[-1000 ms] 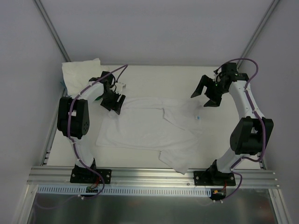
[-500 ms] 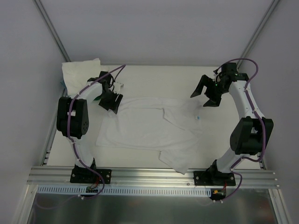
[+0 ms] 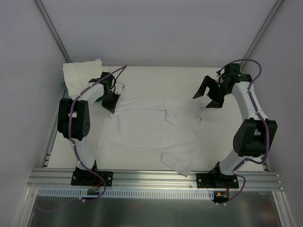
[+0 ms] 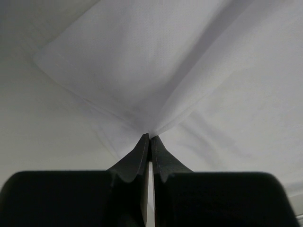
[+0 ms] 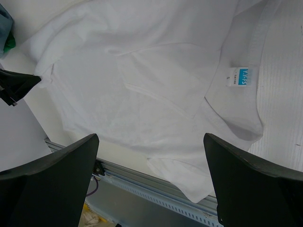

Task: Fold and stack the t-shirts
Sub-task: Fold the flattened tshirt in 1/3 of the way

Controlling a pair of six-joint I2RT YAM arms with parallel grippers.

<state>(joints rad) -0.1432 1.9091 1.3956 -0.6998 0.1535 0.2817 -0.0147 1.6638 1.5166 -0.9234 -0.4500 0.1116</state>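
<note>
Cream table (image 3: pixel 156 80), grey walls. One white t-shirt (image 3: pixel 151 130) lies spread and rumpled mid-table, thin cloth creased. A white bundle (image 3: pixel 83 73) sits off the t-shirt's far-left corner. Left gripper (image 3: pixel 111 101) is at that corner, pinched onto the cloth; the left wrist view shows folds tenting from the tips. Right gripper (image 3: pixel 204 100) is spread wide and empty, beyond the t-shirt's right side. Right wrist view alone resolves the blue label (image 5: pixel 239 75).

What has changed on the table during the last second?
The left tool, newly shut on the far-left corner of the spread t-shirt, moved slightly left and away from the bases. Nothing was let go. The right tool stayed open and in place. The pile of white cloth did not move.
</note>
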